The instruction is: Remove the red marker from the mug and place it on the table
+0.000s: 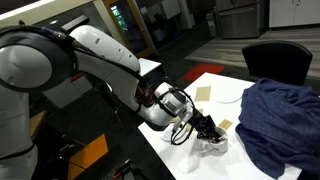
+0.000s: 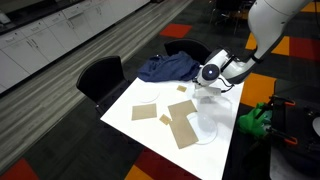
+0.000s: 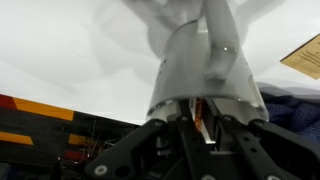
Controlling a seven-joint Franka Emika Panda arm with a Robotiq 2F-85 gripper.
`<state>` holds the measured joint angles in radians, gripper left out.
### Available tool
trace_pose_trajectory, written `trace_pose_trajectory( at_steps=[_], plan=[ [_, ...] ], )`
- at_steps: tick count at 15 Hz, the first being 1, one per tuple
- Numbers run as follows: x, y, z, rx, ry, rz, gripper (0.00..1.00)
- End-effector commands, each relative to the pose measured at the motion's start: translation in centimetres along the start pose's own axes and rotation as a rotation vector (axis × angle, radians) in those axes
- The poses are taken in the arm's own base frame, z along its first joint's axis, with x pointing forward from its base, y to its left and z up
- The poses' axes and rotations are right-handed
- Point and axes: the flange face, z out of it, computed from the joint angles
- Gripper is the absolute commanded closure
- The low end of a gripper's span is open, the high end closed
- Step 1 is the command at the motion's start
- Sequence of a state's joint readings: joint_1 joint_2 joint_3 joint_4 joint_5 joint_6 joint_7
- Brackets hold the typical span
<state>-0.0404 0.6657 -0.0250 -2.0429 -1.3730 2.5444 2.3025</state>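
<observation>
- Gripper point(image 3: 205, 138) is hovering at the mug point(image 3: 200, 60), red marker point(image 3: 201, 112) showing between its jaws at the rim; cannot tell whether they are gripping it.
- Risk: off-axis lifting may be tipping mug onto table point(image 3: 50, 50).

White arm point(image 1: 100, 52) extended low and forward, elbow bent, forearm sloping down to a grey-and-black wrist point(image 1: 165, 105). The dark claw point(image 1: 207, 128) points steeply downward from the wrist. In an exterior view taken from farther off, the claw point(image 2: 206, 89) hangs beneath the sharply bent final link. Wrist view: the black finger linkages point(image 3: 150, 150) fill the lower frame, fairly sharp; the jaws are nearly closed.
</observation>
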Motion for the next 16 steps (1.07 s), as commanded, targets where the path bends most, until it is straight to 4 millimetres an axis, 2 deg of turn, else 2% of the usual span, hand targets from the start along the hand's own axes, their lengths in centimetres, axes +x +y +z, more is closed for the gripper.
trace_pose_trajectory(
  at_steps=[1, 2, 7, 11, 16],
  plan=[
    [0.3, -0.4, 0.0, 0.031, 0.01, 0.017, 0.99],
    [0.3, -0.4, -0.2, 0.031, 0.014, 0.018, 0.96],
    [0.6, 0.0, -2.4, 0.047, 0.046, 0.016, 0.96],
    [0.9, 0.7, -5.4, 0.067, 0.084, 0.032, 0.96],
    [2.5, 3.0, -9.7, 0.086, 0.107, 0.024, 0.96]
  ],
)
